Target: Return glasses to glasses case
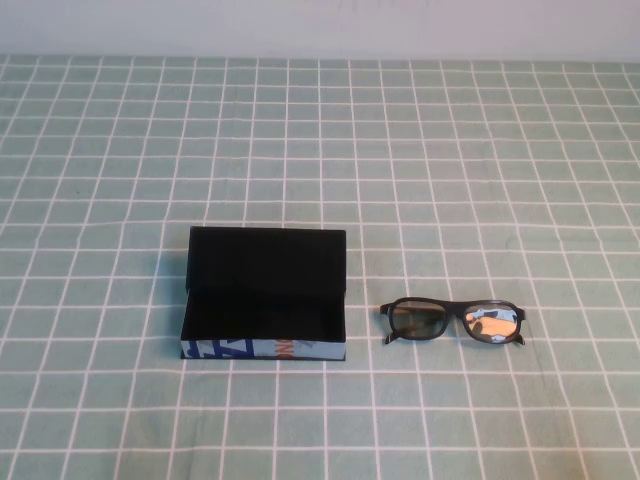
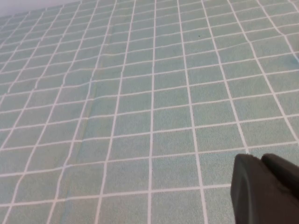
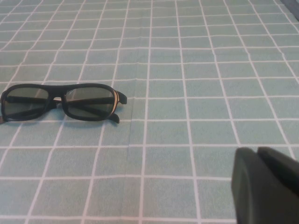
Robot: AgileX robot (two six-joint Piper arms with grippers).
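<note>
The black glasses case lies open on the green checked cloth, left of centre, its lid tilted back and its white printed front side facing me. The black thick-framed glasses lie on the cloth just right of the case, arms folded; they also show in the right wrist view. Neither arm shows in the high view. My left gripper is shut and empty above bare cloth. My right gripper is shut and empty, well short of the glasses.
The green cloth with a white grid covers the whole table. A pale wall runs along the far edge.
</note>
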